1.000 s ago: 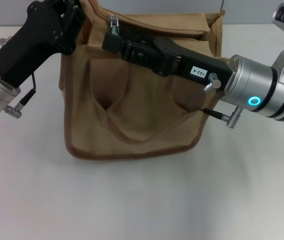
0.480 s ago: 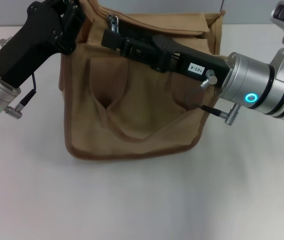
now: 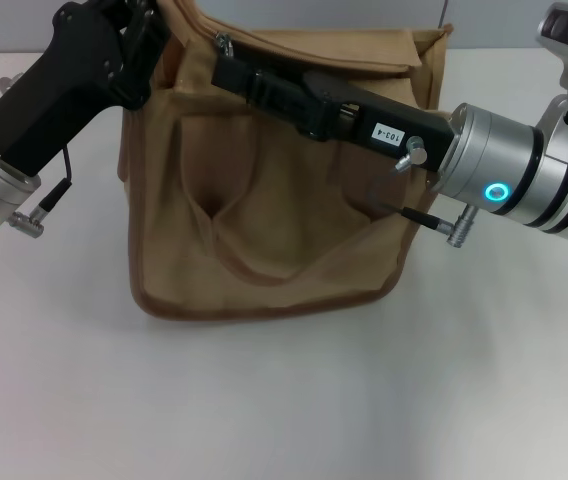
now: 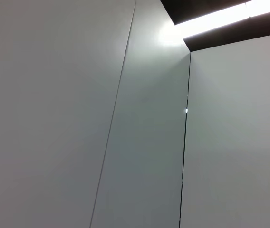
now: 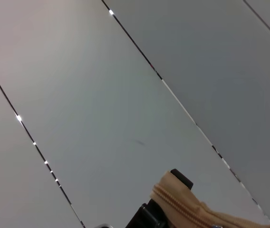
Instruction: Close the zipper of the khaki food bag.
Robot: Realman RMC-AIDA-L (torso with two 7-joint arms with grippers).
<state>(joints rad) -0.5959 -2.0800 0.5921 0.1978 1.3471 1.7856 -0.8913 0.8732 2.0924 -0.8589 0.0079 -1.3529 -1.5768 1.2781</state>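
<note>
From the head camera I see the large boxy khaki canvas food bag (image 3: 274, 200) with darker brown edge piping standing upright on the white bench (image 3: 284, 400), roughly centred ahead of the robot, its front pocket and a drooping wide strap handle (image 3: 264, 250) facing me.

My right arm reaches in from the right, its long black gripper (image 3: 226, 60) laid across the upper front of the bag and ending at the bag's top left corner. Right at its tip sits the small shiny silver metal pull tab (image 3: 224, 42) of the zipper. The gripper's tip is at the tab, but I cannot tell whether it is pinching it or standing spread, since the black body hides that part.

My left arm comes in from the left, and its black gripper (image 3: 149, 35) is pressed against the bag's upper left edge, beside the khaki fabric that rises there. It is clamped on the cloth.

The right wrist camera looks mostly at grey wall panels (image 5: 125, 95), with a short stretch of tan zipper tape and teeth (image 5: 182, 206) at the picture's edge, next to a black piece of the gripper. The left wrist camera shows only wall panels and a bright light strip (image 4: 220, 16).
</note>
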